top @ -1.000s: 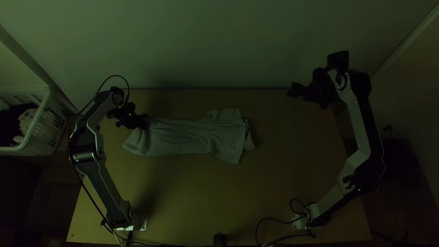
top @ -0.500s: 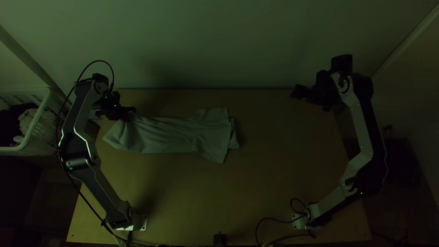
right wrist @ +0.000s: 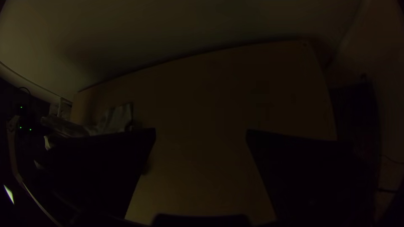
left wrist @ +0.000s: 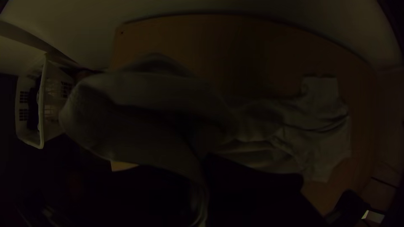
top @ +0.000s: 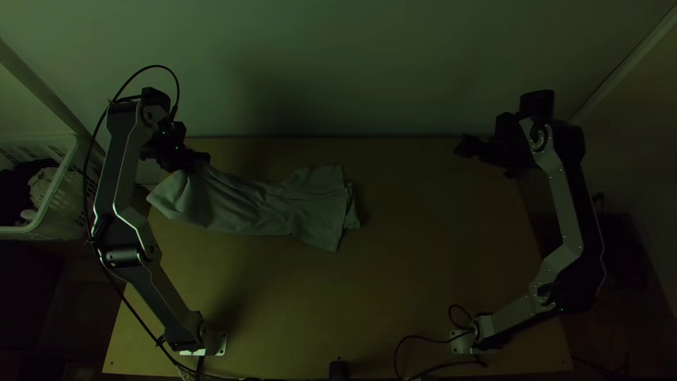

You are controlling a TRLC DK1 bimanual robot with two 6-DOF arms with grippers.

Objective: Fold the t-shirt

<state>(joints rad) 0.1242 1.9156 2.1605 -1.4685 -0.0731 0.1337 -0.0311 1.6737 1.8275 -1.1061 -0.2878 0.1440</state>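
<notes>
My left gripper (top: 203, 158) is at the table's far left, shut on the upper left part of the pale t-shirt (top: 289, 212). The shirt lies as a long, wrinkled strip, its left end raised and its right part with a sleeve flat on the wood. In the left wrist view, lifted cloth (left wrist: 139, 96) runs down between the dark fingers of the left gripper (left wrist: 205, 162). Over the table's far right corner, my right gripper (top: 465, 145) stands apart from the shirt; in the right wrist view the right gripper (right wrist: 201, 135) is open, nothing between its fingers.
A white basket (top: 58, 185) holding dark and light cloth stands beyond the table's left edge. The pale wall (top: 338, 70) rises behind the table (top: 367, 303). A small black object (top: 339, 369) sits at the near edge, with cables around the arm bases.
My left gripper has moved up and slightly left, dragging the t-shirt left and raising its left end. The right gripper has shifted slightly right.
</notes>
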